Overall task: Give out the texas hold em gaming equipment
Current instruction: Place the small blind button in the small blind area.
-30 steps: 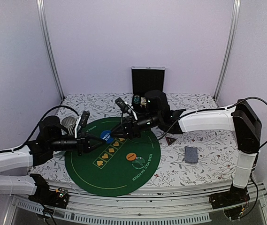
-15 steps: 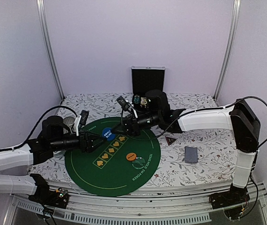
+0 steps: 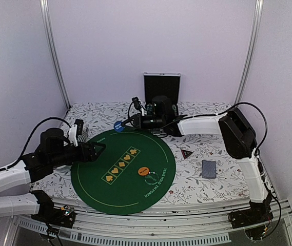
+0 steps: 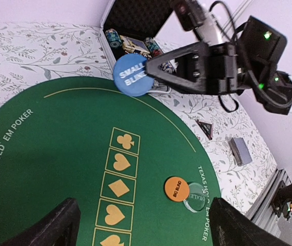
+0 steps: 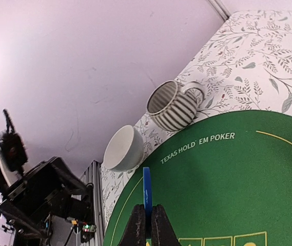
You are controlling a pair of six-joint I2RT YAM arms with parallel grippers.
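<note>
One orange disc (image 4: 177, 188) and one clear disc (image 4: 196, 201) lie on the green felt mat (image 3: 99, 164); our right jaws pinch a blue disc (image 4: 132, 77), left jaws gape; grey-backed cards (image 3: 209, 168) wait.

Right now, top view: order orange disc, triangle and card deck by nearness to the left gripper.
From the left gripper:
1. Orange disc, on the green mat.
2. Triangle, right of the mat.
3. Card deck, far right.

The green mat (image 3: 94, 179) lies open but for an orange disc (image 3: 143, 170) and a clear one. The right arm (image 3: 202, 123) bars its far edge; striped cup (image 5: 174, 107) and white bowl (image 5: 124, 148) crowd its left.
</note>
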